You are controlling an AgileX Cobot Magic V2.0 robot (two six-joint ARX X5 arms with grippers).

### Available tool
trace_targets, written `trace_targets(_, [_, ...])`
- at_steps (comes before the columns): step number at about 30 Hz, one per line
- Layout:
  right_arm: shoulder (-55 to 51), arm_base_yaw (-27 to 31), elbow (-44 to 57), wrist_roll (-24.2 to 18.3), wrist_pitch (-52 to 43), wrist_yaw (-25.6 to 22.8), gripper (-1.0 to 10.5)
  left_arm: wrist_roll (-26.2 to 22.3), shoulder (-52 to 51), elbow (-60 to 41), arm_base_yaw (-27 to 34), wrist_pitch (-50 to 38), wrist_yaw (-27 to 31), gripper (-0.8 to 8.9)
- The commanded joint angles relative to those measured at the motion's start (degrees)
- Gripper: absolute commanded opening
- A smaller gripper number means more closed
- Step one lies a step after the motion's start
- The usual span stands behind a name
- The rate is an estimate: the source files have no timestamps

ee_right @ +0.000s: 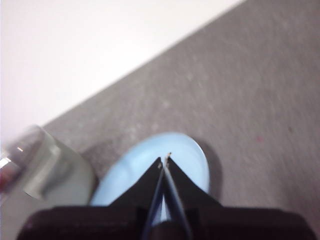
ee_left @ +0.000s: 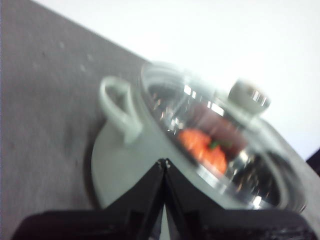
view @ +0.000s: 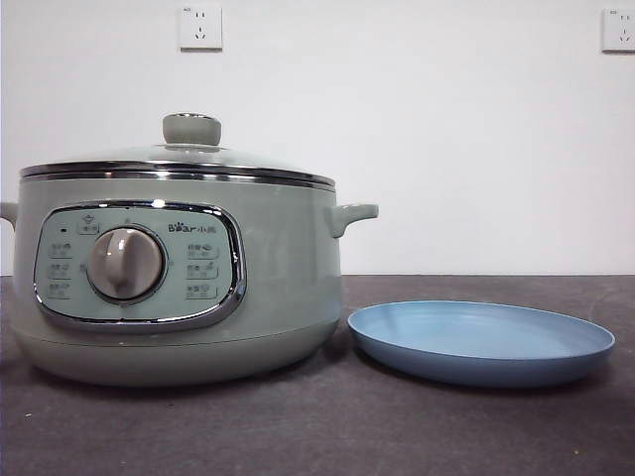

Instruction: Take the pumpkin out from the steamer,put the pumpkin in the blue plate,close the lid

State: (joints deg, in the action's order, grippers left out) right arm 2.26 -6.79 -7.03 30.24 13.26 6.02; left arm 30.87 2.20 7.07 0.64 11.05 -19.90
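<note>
The sage-green steamer (view: 179, 278) stands at the left of the table with its glass lid (view: 179, 159) on, the green knob (view: 191, 128) on top. In the left wrist view the orange pumpkin (ee_left: 202, 147) shows through the lid (ee_left: 220, 135) inside the steamer (ee_left: 125, 165). My left gripper (ee_left: 164, 162) is shut and empty, short of the steamer. The blue plate (view: 481, 342) lies empty to the right of the steamer. My right gripper (ee_right: 165, 159) is shut and empty, short of the blue plate (ee_right: 185, 150). Neither arm shows in the front view.
The table (view: 476, 426) is dark grey, with a white wall behind carrying two sockets (view: 199, 27). The steamer's right handle (view: 352, 214) sticks out toward the plate. The steamer's edge shows in the right wrist view (ee_right: 45, 170).
</note>
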Motion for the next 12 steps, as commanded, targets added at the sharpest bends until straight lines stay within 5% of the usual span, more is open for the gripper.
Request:
trace_targets(1, [2.32,-0.09,-3.93,0.31,-0.77,0.04,-0.1,-0.35,3.21,4.52,0.17,0.7,0.5,-0.08])
trace_targets(12, [16.5,-0.09,-19.96,-4.94,-0.46,0.09,-0.1,-10.93,22.25,21.64,0.15,1.55,-2.01,-0.08])
